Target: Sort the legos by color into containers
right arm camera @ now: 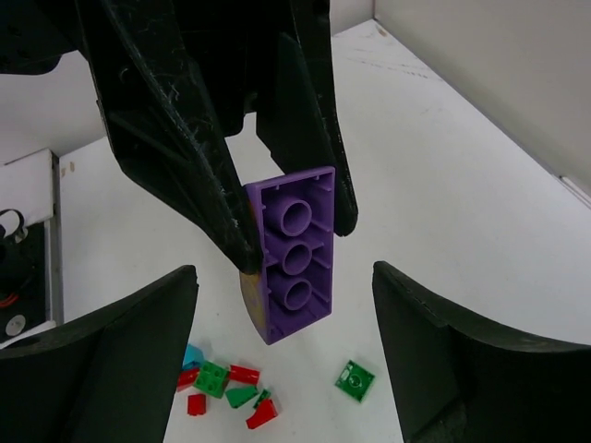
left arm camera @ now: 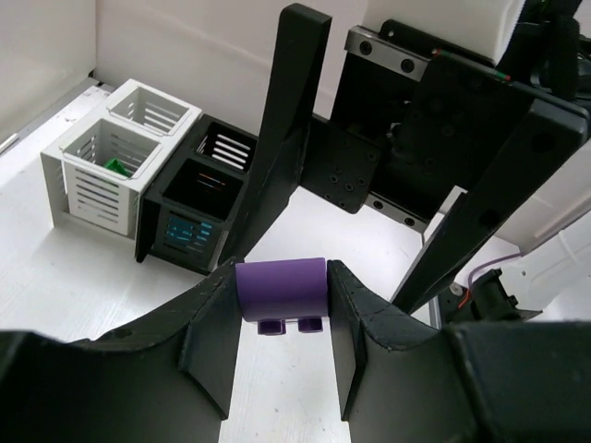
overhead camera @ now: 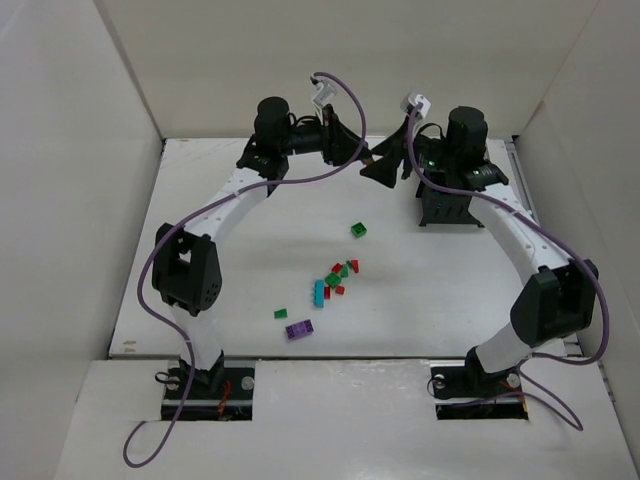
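I observed the left hand closed on a purple Lego brick, gripping it across its long sides between both fingers. The brick was held clear of the desk, tilted, with its hollow underside and three inner tubes facing the right wrist camera.

The right hand stood open facing the left hand. Its two fingers were wide apart, on either side of the brick in its own view and not touching it.

The bin cluster sat on the desk beyond the left hand: two white bins joined to two black bins. A green piece lay in the nearer white bin. Teal showed through the slats of the nearer black bin.

From the top camera I noted the remaining legos on the desk:
- one green brick alone, nearest the hands;
- a group of red and green pieces with a teal brick touching it;
- a small green piece;
- a second purple brick, nearest the arm bases.
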